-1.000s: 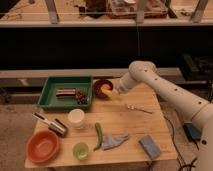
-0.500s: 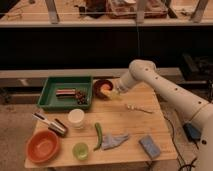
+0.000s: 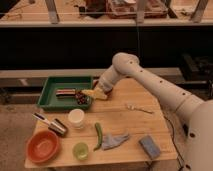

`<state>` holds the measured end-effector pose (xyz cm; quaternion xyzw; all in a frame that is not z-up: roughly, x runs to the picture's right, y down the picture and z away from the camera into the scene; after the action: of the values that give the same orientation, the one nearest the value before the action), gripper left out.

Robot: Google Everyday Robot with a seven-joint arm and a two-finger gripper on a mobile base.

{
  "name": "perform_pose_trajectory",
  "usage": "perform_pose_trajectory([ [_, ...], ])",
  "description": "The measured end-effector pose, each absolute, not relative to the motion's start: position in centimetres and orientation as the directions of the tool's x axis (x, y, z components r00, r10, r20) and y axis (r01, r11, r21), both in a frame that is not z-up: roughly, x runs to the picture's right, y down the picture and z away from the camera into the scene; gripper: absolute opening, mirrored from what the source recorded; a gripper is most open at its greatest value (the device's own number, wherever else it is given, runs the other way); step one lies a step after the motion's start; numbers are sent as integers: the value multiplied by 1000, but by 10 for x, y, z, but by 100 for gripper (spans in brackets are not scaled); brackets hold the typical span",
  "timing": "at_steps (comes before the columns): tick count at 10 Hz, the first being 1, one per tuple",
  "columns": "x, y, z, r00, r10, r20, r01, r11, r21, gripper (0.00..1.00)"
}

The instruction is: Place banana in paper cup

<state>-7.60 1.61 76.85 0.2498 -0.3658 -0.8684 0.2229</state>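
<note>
Labels/writing: none legible on any item.

Count, all on light wooden counter (image 3: 135, 125):
- 1 small pale-yellow stubby toy banana (image 3: 93, 93)
- 1 plain white cylindrical paper cup (image 3: 76, 119)
- 1 translucent light-green plastic cup (image 3: 80, 150)
- 1 round orange bowl (image 3: 42, 146)
- 1 long green chili pepper (image 3: 98, 135)
- 1 rectangular green plastic tray (image 3: 52, 97)
- 1 crumpled grey-blue cloth (image 3: 115, 140)
- 1 blue rectangular sponge (image 3: 149, 146)
- 1 slim metal utensil (image 3: 139, 107); fork or spoon, can't tell
- 1 silvery metal can (image 3: 59, 127), lying on its side

Tray holds 2 dark items, too blurry to ID.

My pincer (image 3: 101, 92): at tray's right edge, toward back of counter, arm reaching in from the right. Closed tight, gripping the banana. Banana sticks out left of the tips, over tray's right side, beside the reddish-dark item.

Paper cup: upright, nearer the front, below-left of banana and apart from it. Chili lies just right of the cup.
</note>
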Motion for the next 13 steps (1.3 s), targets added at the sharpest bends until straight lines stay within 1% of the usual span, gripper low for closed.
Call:
perform_pose_trajectory([
  [2,-126,23,756,-791,-527,-310,129,-640,758,0],
  [5,-161,43,753,-810,-504,-299,105,-626,772,0],
  [7,-159,59,753,-822,-495,-281,107,-619,778,0],
  [9,-141,79,756,-843,-477,-249,117,-614,780,0],
  [10,-136,83,757,-846,-476,-240,125,-614,779,0],
  [11,-132,87,758,-850,-474,-231,132,-614,778,2],
  [12,-130,90,758,-851,-474,-225,138,-616,776,10],
  [13,-130,92,757,-853,-473,-221,143,-620,772,20],
])
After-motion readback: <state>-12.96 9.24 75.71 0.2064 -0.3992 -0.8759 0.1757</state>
